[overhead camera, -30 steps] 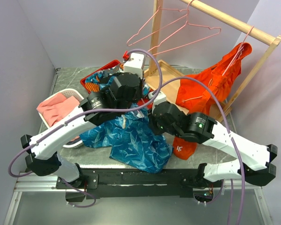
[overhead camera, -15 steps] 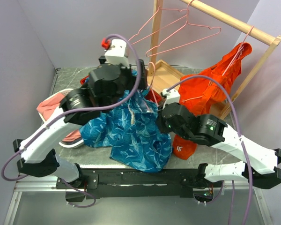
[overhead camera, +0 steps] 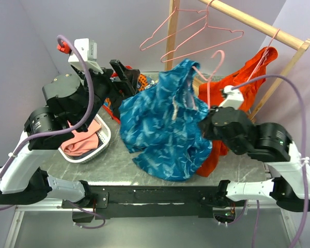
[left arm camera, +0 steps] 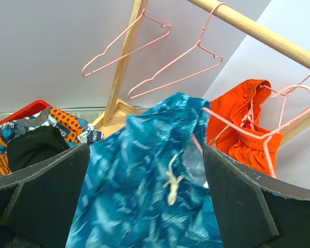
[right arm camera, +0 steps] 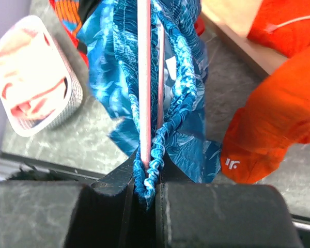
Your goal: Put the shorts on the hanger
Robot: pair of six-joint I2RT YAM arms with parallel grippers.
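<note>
The right tool [right arm camera: 144, 178] is clamped tight on a thin pink wire hanger [right arm camera: 144, 77] together with the gathered waistband of the teal-blue leaf-print fabric shorts [right arm camera: 119, 77], the wire running straight up out of the pinched fingers with elastic bunched on both sides of it. From above, this tool [overhead camera: 209, 116] holds the hanger [overhead camera: 207, 88] with its hook uppermost, and the shorts [overhead camera: 163, 124] drape from it in a broad sheet over the middle of the grey stone-patterned table [overhead camera: 119, 165], their lower folds hanging down near its front edge. The pale drawstring [left arm camera: 171, 182] dangles from the waistband. The left tool [left arm camera: 144, 175] has its fingers spread wide apart with nothing between them, raised off to the left of the shorts and clear of them. Just behind the right tool a plain orange garment [overhead camera: 237, 88] hangs from the wooden rail [overhead camera: 258, 23], and a white plastic basket [overhead camera: 101, 142] sits on the table's left side
</note>
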